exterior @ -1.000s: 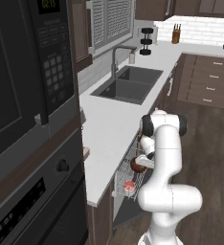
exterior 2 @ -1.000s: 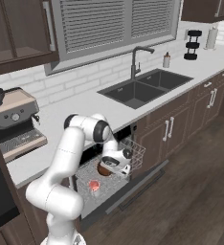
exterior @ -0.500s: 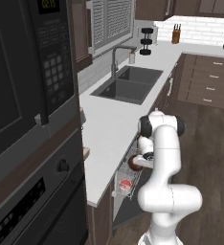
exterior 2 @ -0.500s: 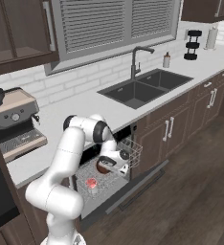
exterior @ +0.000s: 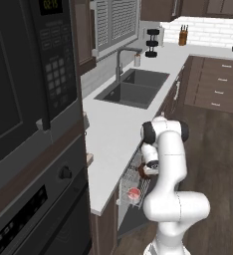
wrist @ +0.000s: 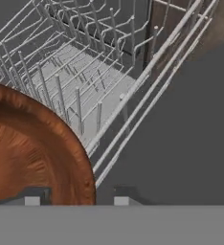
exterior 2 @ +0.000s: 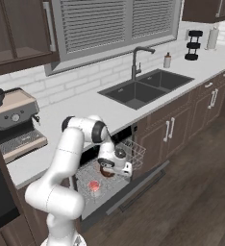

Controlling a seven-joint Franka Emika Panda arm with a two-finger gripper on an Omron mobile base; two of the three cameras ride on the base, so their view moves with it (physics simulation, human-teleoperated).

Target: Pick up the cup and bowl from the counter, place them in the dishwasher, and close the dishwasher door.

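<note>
lowered a little since a moment ago, the fingers (exterior 2: 109, 169) stand open on either side of the bowl's rim, over the dishwasher's wire rack (wrist: 92, 72). the cup (exterior 2: 93, 185) already sits inside. left tilted, the bowl could catch a tine and tip.

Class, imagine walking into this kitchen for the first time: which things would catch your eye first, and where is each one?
The white arm bends down from the counter edge into the open dishwasher, its gripper open at the glossy brown bowl in the white wire rack. The reddish cup already sits in that rack, nearer the robot. Behind, a dark double sink sits under the window.
</note>
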